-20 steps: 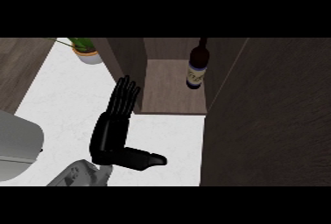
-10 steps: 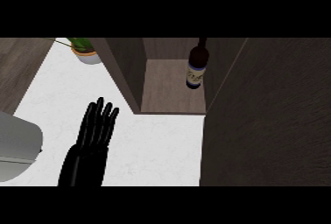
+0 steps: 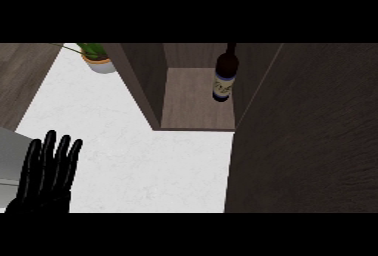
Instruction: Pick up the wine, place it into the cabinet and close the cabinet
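Note:
The wine bottle (image 3: 224,75), dark with a pale label, stands upright inside the cabinet (image 3: 193,107), near the right side of its wooden shelf. The cabinet's front is open, and its large dark wood door (image 3: 306,140) fills the right side of the view. My left hand (image 3: 49,172) shows at the lower left edge, over the white counter (image 3: 148,160). Its fingers are straight and point up the view, holding nothing. It is well apart from the bottle and the cabinet. My right hand does not show.
A potted green plant (image 3: 97,56) stands at the counter's back, left of the cabinet's side wall (image 3: 140,80). A pale grey object (image 3: 9,155) sits at the left edge beside my left hand. Dark wood flooring (image 3: 22,75) runs along the far left.
My left hand has drawn back from near the cabinet's opening, down and left to the view's lower left corner, fingers staying straight. The bottle has not moved.

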